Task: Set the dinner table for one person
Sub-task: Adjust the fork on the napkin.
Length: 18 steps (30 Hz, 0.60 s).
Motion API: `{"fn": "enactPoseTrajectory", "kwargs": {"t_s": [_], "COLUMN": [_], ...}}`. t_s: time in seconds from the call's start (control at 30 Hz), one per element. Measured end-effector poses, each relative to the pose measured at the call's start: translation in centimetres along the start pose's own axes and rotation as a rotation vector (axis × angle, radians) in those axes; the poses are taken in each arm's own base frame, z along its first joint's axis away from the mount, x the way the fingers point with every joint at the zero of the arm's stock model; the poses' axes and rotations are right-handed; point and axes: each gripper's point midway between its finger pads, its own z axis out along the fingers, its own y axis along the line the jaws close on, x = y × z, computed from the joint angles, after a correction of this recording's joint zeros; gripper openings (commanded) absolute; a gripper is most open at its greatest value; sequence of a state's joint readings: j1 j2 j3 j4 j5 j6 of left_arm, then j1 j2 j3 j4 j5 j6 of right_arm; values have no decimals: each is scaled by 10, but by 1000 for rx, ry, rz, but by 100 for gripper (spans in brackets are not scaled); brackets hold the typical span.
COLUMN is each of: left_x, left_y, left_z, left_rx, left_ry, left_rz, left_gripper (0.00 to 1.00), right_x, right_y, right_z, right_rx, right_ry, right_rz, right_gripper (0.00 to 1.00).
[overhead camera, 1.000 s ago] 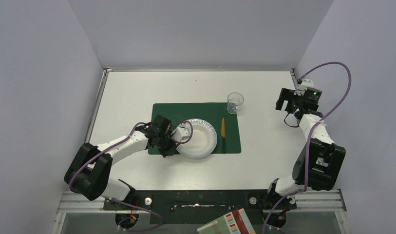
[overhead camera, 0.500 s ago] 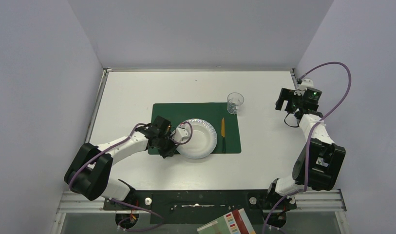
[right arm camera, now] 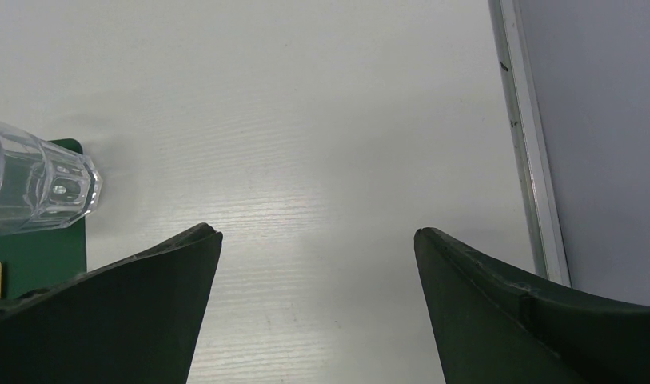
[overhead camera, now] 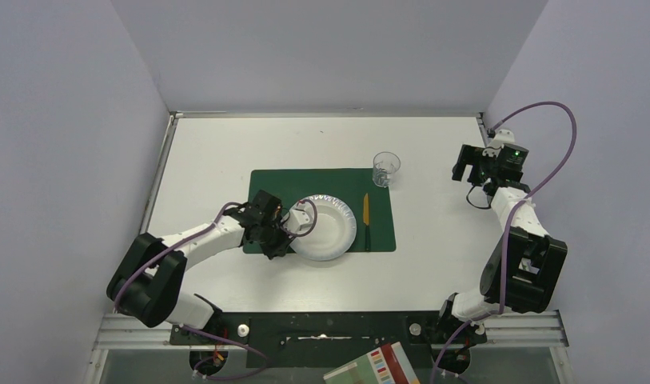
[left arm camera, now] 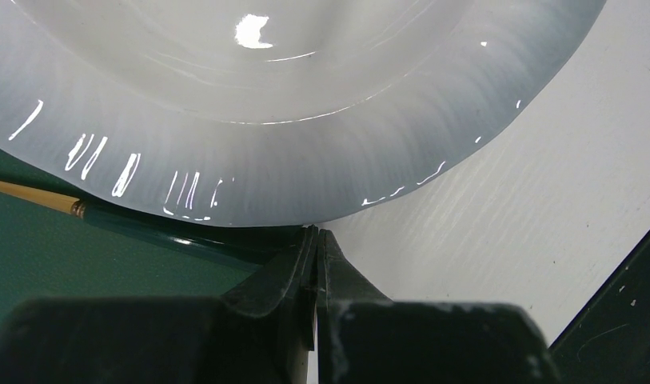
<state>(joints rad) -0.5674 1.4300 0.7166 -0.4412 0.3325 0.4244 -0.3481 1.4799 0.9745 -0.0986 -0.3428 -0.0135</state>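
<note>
On the white dinner table lies a dark green placemat. A white plate sits on it, with a yellow-and-dark knife to its right. A clear glass stands at the mat's far right corner. My left gripper is shut at the plate's left rim, its tips just under the rim, with nothing seen between them. A thin utensil, tan then glossy dark, lies partly under that rim. My right gripper hangs open over bare table, right of the glass.
The table's metal rim and the right wall run close beside my right gripper. Grey walls enclose the table on three sides. A book lies below the near edge, behind the arm bases.
</note>
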Motion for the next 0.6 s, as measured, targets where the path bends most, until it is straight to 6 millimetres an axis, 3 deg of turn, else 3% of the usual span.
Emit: {"fn": "enactPoseTrajectory", "kwargs": {"t_s": [0.6], "left_x": [5], "left_y": [0], "left_z": [6], "left_rx": [-7], "left_ry": [31], "left_rz": [-20], "left_gripper": [0], "right_x": [0], "right_y": [1], "right_z": [0], "right_rx": [-6], "right_ry": [-1], "right_rz": [1], "right_gripper": [96]}}
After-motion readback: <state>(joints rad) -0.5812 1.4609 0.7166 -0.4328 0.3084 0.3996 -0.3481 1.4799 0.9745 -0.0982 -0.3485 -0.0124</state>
